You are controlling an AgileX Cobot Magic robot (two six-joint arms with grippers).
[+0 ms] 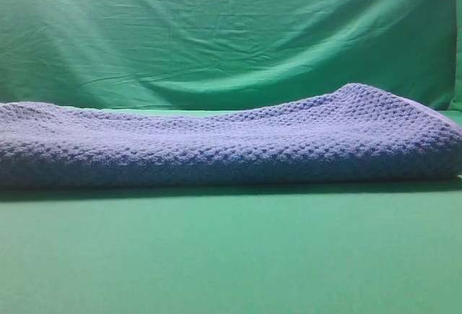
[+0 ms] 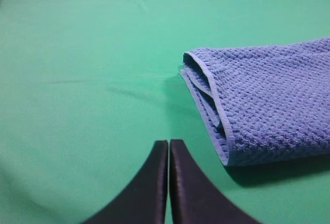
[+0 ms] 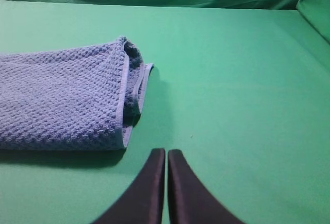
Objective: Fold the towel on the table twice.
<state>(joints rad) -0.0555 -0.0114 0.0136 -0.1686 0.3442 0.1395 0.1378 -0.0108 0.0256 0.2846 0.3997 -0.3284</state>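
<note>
— So, how far along does the folding look?

— Judging by the layers, it looks finished or very nearly so. The worktop (image 1: 231, 256) carries the towel (image 1: 231, 144) as a long, thick bundle, and at each short end I can see several stacked layers with the pale trim curling round them. That suits two folds, though I can't count the layers for certain.

— Anything left to do?

— Perhaps only tidying. At the end seen from the left wrist (image 2: 211, 105) the layers are a bit uneven, with one edge poking out past the others. At the end seen from the right wrist (image 3: 129, 85) there is a small open pocket between layers. In the high view the bundle rises into a hump towards the right-hand side.

— Where is it relative to the fingers?

— It lies ahead of both pairs and between them. From the left gripper (image 2: 168, 147) the towel's end is ahead and off to the right, near but apart. From the right gripper (image 3: 166, 154) the other end is ahead and to the left, also apart.

— And the fingers themselves?

— Both pairs are pressed fully together, dark tips touching, with nothing held. They hang above bare green worktop, clear of the cloth.

— How does the towel look?

— Blue-grey, bumpy waffle weave, soft and thick.
</note>
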